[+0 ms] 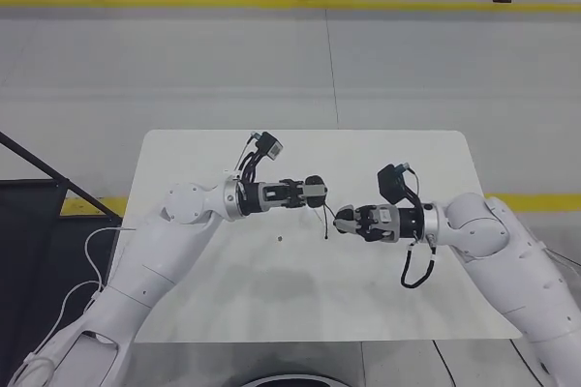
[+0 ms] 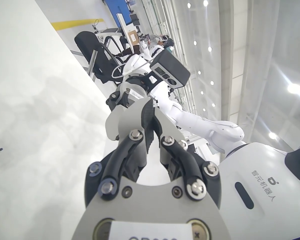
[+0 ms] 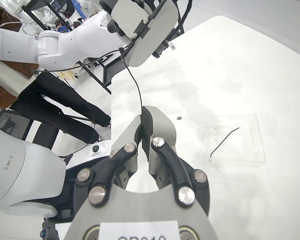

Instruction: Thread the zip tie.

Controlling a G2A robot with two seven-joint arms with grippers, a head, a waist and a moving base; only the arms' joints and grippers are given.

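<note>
Left claw (image 2: 150, 116) and right claw (image 3: 143, 118) are each clamped on one zip tie (image 3: 137, 88) above the surface (image 3: 240, 63). A clear tray (image 3: 255, 136) holds a second tie (image 3: 225, 141).

The zip tie (image 3: 138, 87) is a thin black strip. One end sits in the pinched tips of the left gripper (image 3: 130, 53), and a small black block pokes out there. From that end it bends in a soft curve to the right gripper (image 3: 143, 116), which pinches the other end. It hangs in the air above the table (image 3: 240, 63). In the top view it is a short dark line in the middle of the frame. A second black tie (image 3: 225, 141), bent, lies flat on a clear sheet (image 3: 255, 138), well apart.
</note>
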